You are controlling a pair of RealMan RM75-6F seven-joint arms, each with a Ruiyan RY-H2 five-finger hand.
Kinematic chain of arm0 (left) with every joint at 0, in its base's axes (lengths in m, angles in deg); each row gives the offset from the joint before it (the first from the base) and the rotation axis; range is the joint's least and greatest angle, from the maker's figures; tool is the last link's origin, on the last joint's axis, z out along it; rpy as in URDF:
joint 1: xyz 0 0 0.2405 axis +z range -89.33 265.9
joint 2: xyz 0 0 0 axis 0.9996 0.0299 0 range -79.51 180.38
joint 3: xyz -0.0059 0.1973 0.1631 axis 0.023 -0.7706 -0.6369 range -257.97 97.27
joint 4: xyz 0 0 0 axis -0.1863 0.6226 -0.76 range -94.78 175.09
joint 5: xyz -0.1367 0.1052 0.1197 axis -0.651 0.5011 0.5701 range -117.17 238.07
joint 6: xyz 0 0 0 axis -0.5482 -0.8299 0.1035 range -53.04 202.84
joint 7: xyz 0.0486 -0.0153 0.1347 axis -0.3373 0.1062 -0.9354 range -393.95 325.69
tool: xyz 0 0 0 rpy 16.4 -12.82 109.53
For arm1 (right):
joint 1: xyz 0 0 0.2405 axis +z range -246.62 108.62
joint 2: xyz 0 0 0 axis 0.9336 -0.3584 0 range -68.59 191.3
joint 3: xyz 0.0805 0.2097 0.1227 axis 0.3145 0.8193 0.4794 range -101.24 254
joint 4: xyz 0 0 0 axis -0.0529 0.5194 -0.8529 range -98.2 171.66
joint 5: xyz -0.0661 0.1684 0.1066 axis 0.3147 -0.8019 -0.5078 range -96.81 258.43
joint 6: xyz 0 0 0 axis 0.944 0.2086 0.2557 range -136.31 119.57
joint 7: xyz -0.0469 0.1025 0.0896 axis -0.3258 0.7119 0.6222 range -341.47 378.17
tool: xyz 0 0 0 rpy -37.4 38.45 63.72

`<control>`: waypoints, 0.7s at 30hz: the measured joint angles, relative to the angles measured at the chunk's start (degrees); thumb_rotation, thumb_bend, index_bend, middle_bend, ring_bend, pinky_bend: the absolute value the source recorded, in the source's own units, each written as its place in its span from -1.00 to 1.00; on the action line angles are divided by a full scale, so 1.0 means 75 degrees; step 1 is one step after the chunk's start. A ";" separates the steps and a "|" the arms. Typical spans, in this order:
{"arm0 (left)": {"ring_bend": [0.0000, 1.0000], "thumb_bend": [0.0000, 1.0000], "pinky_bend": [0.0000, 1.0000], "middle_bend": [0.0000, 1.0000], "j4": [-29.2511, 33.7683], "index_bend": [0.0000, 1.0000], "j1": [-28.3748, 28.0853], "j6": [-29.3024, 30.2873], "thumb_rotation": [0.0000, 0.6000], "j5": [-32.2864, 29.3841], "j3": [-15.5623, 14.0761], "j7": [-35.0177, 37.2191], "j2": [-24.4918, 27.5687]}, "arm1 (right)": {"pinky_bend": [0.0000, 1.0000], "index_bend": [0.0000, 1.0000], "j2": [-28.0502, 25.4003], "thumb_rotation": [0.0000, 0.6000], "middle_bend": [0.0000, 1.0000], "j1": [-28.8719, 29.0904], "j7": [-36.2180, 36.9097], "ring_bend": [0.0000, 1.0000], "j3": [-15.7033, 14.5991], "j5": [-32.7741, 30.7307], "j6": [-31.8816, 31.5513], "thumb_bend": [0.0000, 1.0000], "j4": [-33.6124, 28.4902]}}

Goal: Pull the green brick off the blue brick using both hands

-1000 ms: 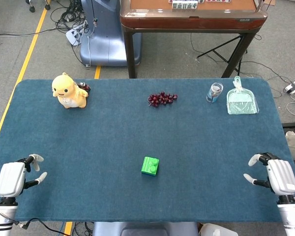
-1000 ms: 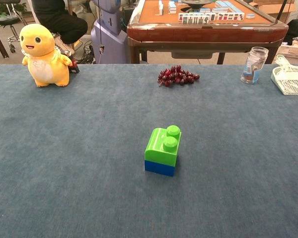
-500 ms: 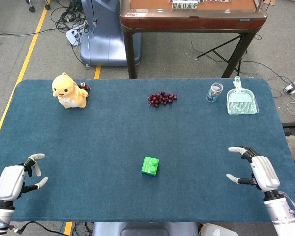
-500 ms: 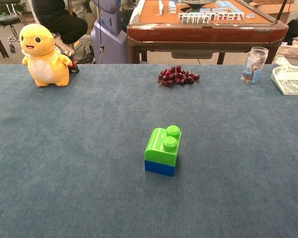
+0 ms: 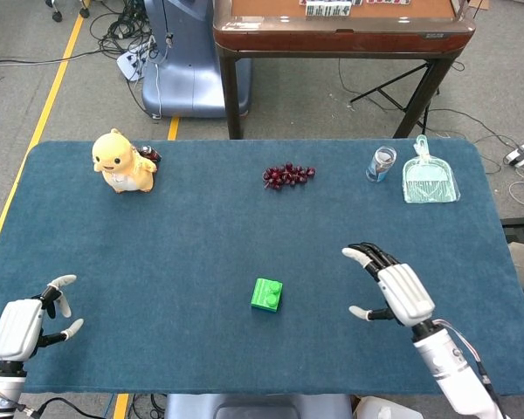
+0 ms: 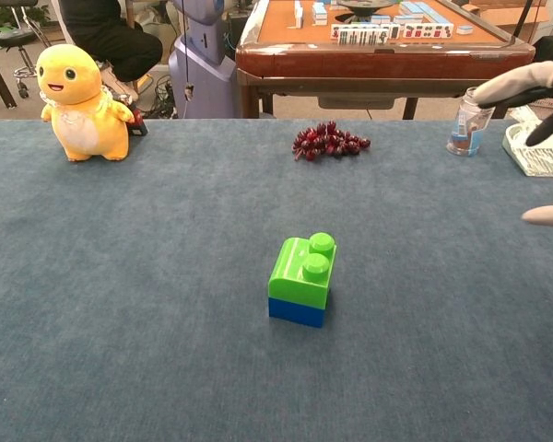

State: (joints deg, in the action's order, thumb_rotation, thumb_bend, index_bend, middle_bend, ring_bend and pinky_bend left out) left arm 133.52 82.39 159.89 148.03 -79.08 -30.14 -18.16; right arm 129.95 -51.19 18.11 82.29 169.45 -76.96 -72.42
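Glass jar apparently holds something reddish-brown.

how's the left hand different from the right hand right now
The left hand sits at the table's near left corner, far from the green brick; the right hand is well in over the table, much nearer the brick. Only the right hand's fingertips show in the chest view. Both are open and empty.

The upper brick sits on the lower brick, between left hand and right hand.
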 measured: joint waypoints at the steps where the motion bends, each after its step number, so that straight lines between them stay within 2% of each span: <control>1: 0.25 -0.59 0.52 0.22 -0.0002 -0.39 0.0002 0.0008 1.00 0.0002 0.0001 -0.0003 -0.0003 | -0.54 -0.70 0.0145 1.00 -0.73 0.0100 -0.0175 -0.83 0.0046 -0.0085 0.0090 -1.00 -0.0031; 13: 0.25 -0.59 0.52 0.22 -0.0144 -0.36 0.0123 0.0111 1.00 -0.0159 0.0047 0.0238 -0.0176 | -0.54 -0.80 0.1364 1.00 -0.81 0.0995 -0.1948 -0.90 0.0298 -0.1154 0.0932 -1.00 -0.0110; 21: 0.25 -0.59 0.52 0.22 -0.0204 -0.34 0.0162 0.0149 1.00 -0.0135 0.0039 0.0276 -0.0207 | -0.54 -0.80 0.1944 1.00 -0.82 0.1539 -0.2587 -0.91 0.0416 -0.1846 0.1317 -1.00 -0.0017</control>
State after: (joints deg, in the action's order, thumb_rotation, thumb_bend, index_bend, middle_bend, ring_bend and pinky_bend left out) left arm 131.99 83.60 161.01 147.01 -78.79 -28.08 -19.71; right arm 144.52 -39.65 -1.29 85.41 155.61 -67.09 -72.54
